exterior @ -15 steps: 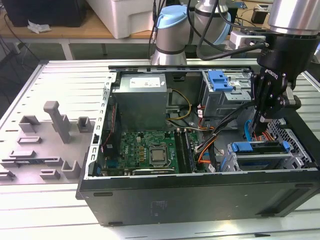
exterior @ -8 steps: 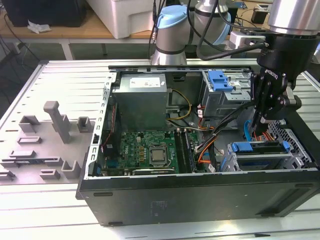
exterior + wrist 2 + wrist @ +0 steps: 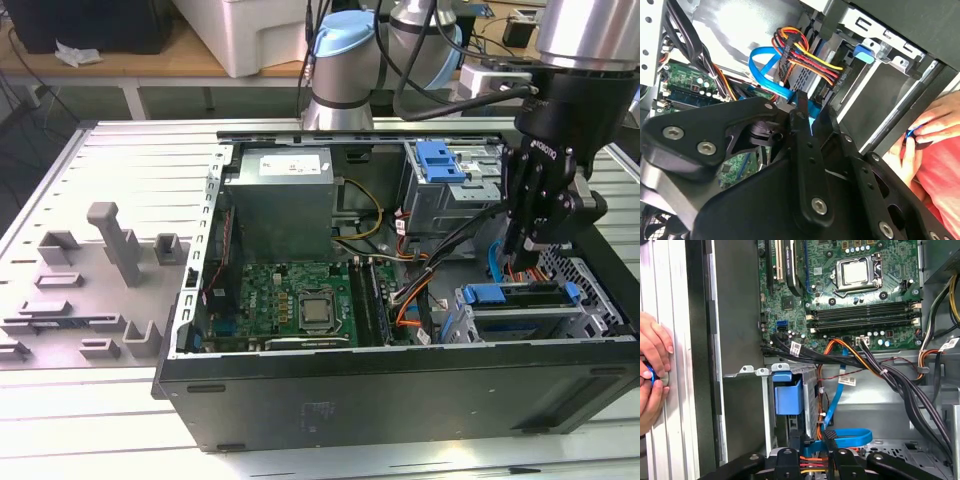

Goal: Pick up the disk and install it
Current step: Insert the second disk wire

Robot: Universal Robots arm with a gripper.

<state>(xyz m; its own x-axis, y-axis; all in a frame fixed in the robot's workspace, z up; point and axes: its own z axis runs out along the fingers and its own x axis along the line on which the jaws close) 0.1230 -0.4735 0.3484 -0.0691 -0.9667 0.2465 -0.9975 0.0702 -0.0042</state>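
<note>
The disk (image 3: 520,296) stands on its edge in the drive cage at the case's front corner, on the exterior view's right, edged by its blue carrier frame. The first wrist view shows the frame's blue end (image 3: 788,395) in the bay. My gripper (image 3: 522,250) hangs just above the disk, in among the cables. In the first wrist view a blue data cable (image 3: 845,437) and orange-red wires cross right at the gripper (image 3: 812,457). The second wrist view has a bit of blue showing at the gripper (image 3: 815,135). Whether it holds anything is hidden.
A grey power-supply box (image 3: 278,200) and the motherboard (image 3: 290,300) fill the case's left half. A blue clip (image 3: 437,160) sits on the upper cage. A black plug with coloured wires (image 3: 785,60) hangs close by. A person's hand (image 3: 652,375) rests outside the case wall. Grey fixtures (image 3: 100,270) stand outside on the exterior view's left.
</note>
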